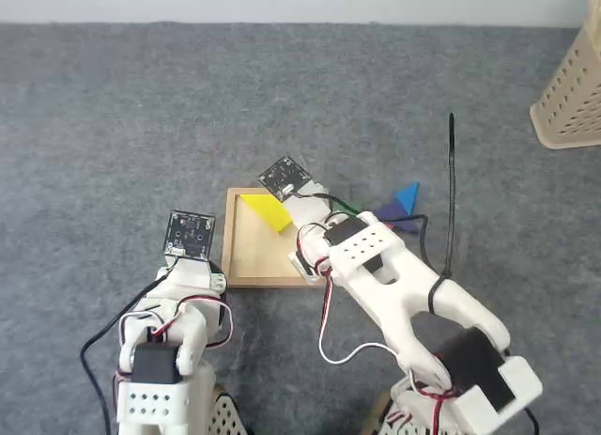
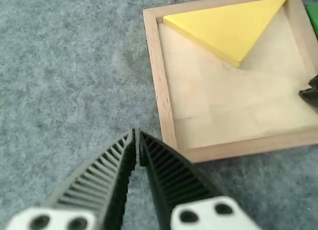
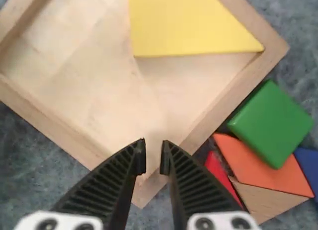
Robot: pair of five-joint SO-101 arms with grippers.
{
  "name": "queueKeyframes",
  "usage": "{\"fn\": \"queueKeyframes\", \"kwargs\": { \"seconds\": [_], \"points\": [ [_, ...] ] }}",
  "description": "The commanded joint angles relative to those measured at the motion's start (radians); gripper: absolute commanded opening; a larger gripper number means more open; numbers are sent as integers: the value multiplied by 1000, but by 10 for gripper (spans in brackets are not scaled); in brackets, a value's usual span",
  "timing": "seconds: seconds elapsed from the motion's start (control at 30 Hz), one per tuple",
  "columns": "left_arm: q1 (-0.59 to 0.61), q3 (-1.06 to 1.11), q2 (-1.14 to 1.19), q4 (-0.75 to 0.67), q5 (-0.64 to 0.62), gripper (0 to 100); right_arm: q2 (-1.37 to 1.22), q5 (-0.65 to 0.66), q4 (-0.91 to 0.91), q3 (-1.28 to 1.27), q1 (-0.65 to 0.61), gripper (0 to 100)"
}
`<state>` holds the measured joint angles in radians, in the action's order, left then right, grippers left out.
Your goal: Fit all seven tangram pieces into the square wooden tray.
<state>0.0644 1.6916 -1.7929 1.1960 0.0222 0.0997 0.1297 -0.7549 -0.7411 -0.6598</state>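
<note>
The worktop (image 1: 141, 106) was covered in a rough grey, carpet-like cloth, and the square tray (image 1: 229, 242) lay around its middle, a little towards the near edge. It was pale, smooth wood with a low raised rim and a faint grain across its floor. Inside it lay one piece, a flat yellow triangle (image 1: 266, 210) with a matte painted face and crisp edges. Its long side ran along the tray's far rim and one tip reached the far-right corner. The other pieces lay loose on the cloth just outside the tray's right rim. A thick green square (image 3: 271, 121) sat just beside the rim. An orange parallelogram (image 3: 258, 165) lay against it, next to a red piece (image 3: 217, 169) and an unpainted wooden triangle (image 3: 263, 202). A blue triangle (image 1: 406, 195) and a purple piece (image 1: 390, 212) lay a bit farther right. The left gripper (image 2: 136, 135), black with ribbed inner faces, hung over bare cloth just off the tray's near-left corner. It was closed to a hairline and gripped nothing, well apart from the yellow triangle. The right gripper (image 3: 152, 150) hovered over the tray's right rim towards the near-right corner. Its jaws stood a narrow slit apart with nothing between them, and the red and orange pieces lay close at its side. A beige perforated basket (image 1: 573, 87) stood at the worktop's far right edge.
</note>
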Motion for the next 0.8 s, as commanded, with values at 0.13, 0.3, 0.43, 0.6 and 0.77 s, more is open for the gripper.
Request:
{"fn": "queueKeyframes", "kwargs": {
  "seconds": [0.13,0.3,0.43,0.6,0.77],
  "points": [
    [5,-5,-3,5,-9,11,110,-103,-62,26,31,149],
    [5,-5,-3,5,-9,11,139,-103,-61,11,33,149],
    [5,-5,-3,5,-9,11,133,-103,-54,6,33,149],
    [5,-5,-3,5,-9,11,51,-101,-54,6,42,151],
    [5,-5,-3,5,-9,11,2,-101,-21,11,85,149]
  ]
}}
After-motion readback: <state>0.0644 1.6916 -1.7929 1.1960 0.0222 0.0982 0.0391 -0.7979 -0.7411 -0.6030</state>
